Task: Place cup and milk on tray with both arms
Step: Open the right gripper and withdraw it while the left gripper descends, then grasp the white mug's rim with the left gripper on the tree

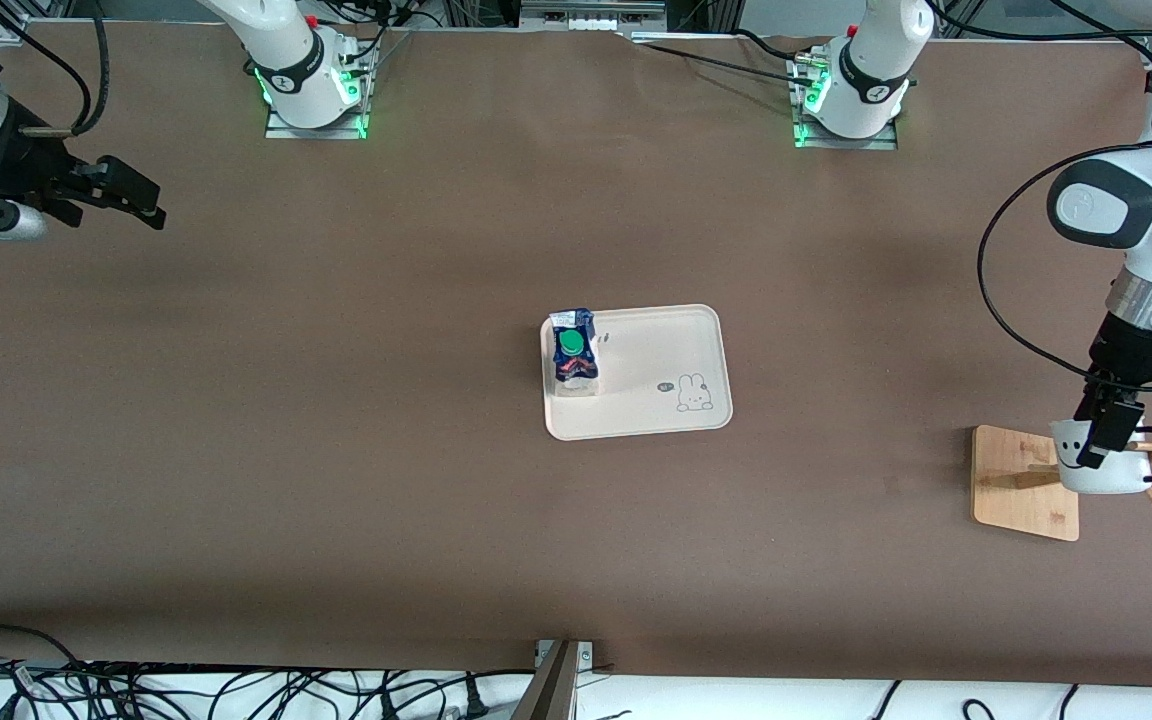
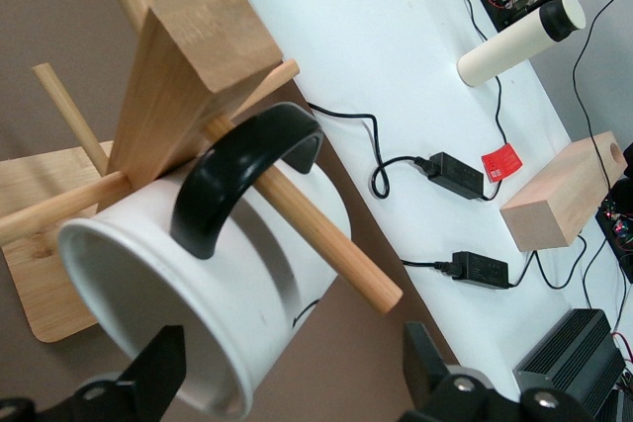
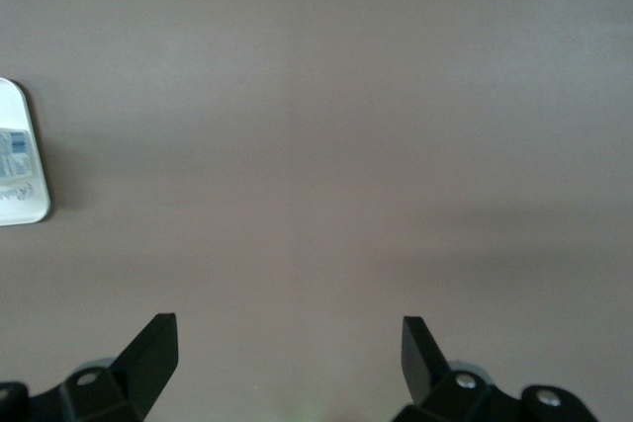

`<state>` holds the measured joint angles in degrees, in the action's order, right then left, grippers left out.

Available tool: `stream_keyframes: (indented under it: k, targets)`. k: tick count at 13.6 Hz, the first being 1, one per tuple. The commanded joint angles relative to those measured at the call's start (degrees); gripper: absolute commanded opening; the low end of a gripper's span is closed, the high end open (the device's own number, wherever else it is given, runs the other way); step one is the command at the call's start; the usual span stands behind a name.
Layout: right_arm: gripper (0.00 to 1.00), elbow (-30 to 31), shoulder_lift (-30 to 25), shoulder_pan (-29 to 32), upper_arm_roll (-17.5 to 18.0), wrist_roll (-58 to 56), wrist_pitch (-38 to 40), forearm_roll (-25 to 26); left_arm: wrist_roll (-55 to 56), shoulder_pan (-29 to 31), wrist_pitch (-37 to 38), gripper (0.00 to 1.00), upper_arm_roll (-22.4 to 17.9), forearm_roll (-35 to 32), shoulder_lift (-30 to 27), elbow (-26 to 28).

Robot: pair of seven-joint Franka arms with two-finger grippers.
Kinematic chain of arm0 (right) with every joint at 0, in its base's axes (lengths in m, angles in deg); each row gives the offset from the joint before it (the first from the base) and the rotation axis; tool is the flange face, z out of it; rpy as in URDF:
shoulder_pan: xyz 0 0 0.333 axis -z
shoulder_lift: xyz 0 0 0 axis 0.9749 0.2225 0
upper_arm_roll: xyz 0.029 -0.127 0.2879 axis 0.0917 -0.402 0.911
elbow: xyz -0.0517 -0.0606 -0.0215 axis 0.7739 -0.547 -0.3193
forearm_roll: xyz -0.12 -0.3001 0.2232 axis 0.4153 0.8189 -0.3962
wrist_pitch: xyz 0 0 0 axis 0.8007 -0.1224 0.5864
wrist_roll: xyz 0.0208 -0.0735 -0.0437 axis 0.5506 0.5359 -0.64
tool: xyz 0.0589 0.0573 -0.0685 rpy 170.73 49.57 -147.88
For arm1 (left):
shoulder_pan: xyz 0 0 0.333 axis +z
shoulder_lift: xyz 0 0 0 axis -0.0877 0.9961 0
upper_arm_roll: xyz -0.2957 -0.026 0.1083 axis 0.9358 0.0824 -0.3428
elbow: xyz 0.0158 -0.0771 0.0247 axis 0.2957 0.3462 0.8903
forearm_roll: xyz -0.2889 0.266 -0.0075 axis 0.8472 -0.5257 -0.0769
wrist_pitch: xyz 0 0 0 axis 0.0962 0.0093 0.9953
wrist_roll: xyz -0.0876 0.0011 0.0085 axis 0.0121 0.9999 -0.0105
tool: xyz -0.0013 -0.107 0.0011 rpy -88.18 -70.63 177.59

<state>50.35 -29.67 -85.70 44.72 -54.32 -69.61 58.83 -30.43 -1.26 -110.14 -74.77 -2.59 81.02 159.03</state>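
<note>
Brown worktop point(image 1: 336, 480): milk point(image 1: 573, 350) stands on the tray point(image 1: 666, 415) mid-worktop. Near the left arm's edge the cup point(image 2: 213, 284), probably light, stiff and slippery, hangs on a wooden rack point(image 1: 1021, 480); left hand point(image 2: 287, 373), fingers apart, straddles its rim. Right hand point(image 3: 287, 358) moves, fingers apart.

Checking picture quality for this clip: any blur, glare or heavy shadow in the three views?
Front view: even light, soft shadow bands on the table, milk sharp. Left wrist view: cup sharp, white floor bright but readable. Right wrist view: mostly bare table, slightly soft, faint shadow band.
</note>
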Motion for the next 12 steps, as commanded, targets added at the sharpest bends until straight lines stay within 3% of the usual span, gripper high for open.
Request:
stream_keyframes:
  k: [1, 4, 5, 7, 8, 10, 12]
  targets:
    - [1.0, 1.42, -0.65, 3.81, 2.6, -3.15, -1.52, 0.5, -2.97, 0.01, -1.07, 0.64, 0.21, 1.79, 0.45, -0.65]
    - [1.0, -0.6, 1.37, 3.9, 2.42, -3.33, -1.52, 0.33, -2.97, -0.08, -1.07, 0.62, 0.21, 1.79, 0.36, -0.65]
    - [1.0, -0.96, 1.28, 3.81, 2.51, -3.16, -1.35, 0.76, -3.06, -0.08, -0.98, 0.57, 0.29, 1.79, 0.36, -0.65]
    - [1.0, -1.92, 1.28, 3.81, 2.6, -3.15, -1.17, 0.85, -3.5, -0.08, -0.98, 0.36, 0.29, 1.79, 0.27, -0.73]
    - [1.0, -3.06, 1.46, 3.81, 2.51, -3.07, -1.08, 0.77, -3.67, -0.08, -0.98, 0.34, 0.29, 1.79, 0.18, -0.73]
    - [1.0, -3.86, 2.07, 3.72, 2.69, -3.07, -0.91, 1.03, -3.67, -0.17, -0.89, 0.14, 0.38, 1.79, 0.1, -0.91]
    - [1.0, -4.65, 2.68, 3.9, 2.51, -2.98, -1.52, 1.99, -3.76, -0.17, -0.89, 0.12, 0.38, 1.79, 0.1, -1.0]
